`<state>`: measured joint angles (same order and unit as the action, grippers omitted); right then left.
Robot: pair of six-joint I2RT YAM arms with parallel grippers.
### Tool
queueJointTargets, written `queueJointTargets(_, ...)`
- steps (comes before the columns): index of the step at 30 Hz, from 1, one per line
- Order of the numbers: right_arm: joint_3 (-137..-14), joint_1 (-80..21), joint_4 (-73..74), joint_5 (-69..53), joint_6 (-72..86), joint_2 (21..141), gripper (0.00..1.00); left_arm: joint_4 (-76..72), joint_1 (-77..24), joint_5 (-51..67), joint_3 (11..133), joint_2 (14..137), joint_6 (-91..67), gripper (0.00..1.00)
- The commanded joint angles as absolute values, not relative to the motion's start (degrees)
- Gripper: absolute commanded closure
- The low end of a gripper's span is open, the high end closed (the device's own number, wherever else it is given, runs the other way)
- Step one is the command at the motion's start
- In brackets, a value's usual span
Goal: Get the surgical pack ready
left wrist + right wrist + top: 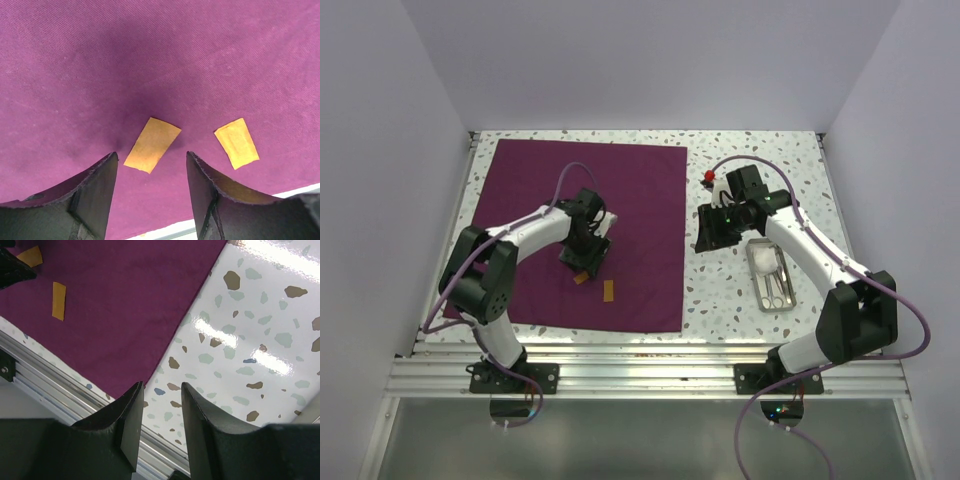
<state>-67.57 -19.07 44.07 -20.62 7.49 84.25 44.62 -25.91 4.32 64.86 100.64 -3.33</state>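
Your left fingers (105,180) stand apart with a moderate gap and nothing in it. They hang low over the plum-purple cloth (150,60), and the wrist view does not let you tell whether the tips touch it. Just ahead of the tips, in line with the gap, an orange strip (152,145) lies flat on the cloth, turned on a slant. A second orange strip (237,143) lies near it but apart, past the tip of the finger on the right of that view. Beyond both, the cloth runs on smooth. From above you see it spread as one large square sheet on the left half of the worktop (740,300), with these fingers over its middle.

Your right fingers (131,410) are open only a little, a narrow gap with nothing gripped. Beneath the tips are bare speckled worktop and a metal rail (50,375) along its edge. The cloth's edge runs off from just by the tip on the left of that view, so these fingers hover beside the cloth, not over it. Farther out on the cloth lie the two strips. In the overhead view a silver tray (768,275) holding instruments sits behind these fingers, beside the forearm. A small red-and-white item (712,182), too small to make out, lies off their far side.
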Motion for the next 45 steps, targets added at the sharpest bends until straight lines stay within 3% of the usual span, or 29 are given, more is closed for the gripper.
queueJointTargets(1,-68.03,-19.25,42.98,-21.97,7.03,82.97,0.60,42.98,-25.14,5.45,64.69,101.60,-1.67,0.40)
queueJointTargets(13,-68.47,-19.16,42.71,-22.76,7.38,84.20,0.61,42.36,-25.14,3.61,64.42,102.83,-2.20,0.42)
queueJointTargets(32,-68.20,-19.25,42.54,-23.20,7.65,84.29,0.62,42.54,-25.22,2.20,63.90,102.39,-3.95,0.62)
queueJointTargets(45,-68.99,-19.34,42.28,-24.96,8.44,85.51,0.62,46.05,-25.22,1.58,67.32,99.32,-6.33,0.62)
